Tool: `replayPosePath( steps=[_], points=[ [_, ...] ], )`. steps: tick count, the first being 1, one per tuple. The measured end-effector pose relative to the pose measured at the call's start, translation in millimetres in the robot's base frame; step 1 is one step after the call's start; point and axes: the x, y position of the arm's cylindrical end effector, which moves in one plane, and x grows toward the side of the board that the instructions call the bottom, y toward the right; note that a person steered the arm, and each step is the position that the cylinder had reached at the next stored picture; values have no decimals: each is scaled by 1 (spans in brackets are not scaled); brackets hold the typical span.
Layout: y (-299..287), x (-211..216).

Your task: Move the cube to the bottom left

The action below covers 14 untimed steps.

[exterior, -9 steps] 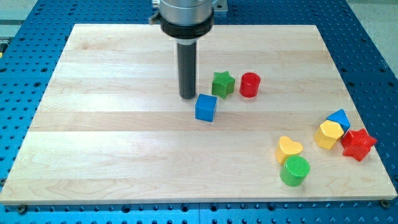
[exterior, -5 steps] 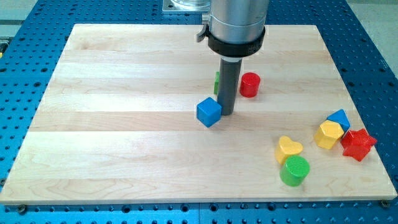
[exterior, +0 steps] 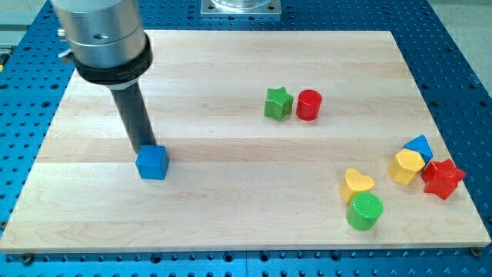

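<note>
The blue cube (exterior: 152, 162) lies on the wooden board (exterior: 231, 208), left of the middle and toward the view's bottom. My tip (exterior: 144, 148) stands right at the cube's upper edge, touching or nearly touching it. The dark rod rises up and to the left to the arm's grey body (exterior: 104, 35).
A green star (exterior: 277, 102) and a red cylinder (exterior: 309, 105) sit side by side above the middle. At the view's right lie a blue block (exterior: 420, 145), a yellow block (exterior: 405, 166), a red star (exterior: 443, 178), a yellow heart (exterior: 357, 184) and a green cylinder (exterior: 364, 211).
My tip went from the cube's left round to its right, then swept left and down. The blue cube moved with it from the board's middle to the lower left. Other blocks stayed put.
</note>
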Motion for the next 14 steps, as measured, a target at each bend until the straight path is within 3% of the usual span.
replayPosePath(
  steps=[2, 3, 5, 8, 9, 11, 13, 14],
  points=[
    [89, 15],
    [91, 37],
    [4, 38],
    [-17, -26],
    [-39, -19],
    [-41, 74],
    [39, 23],
    [74, 25]
  ],
)
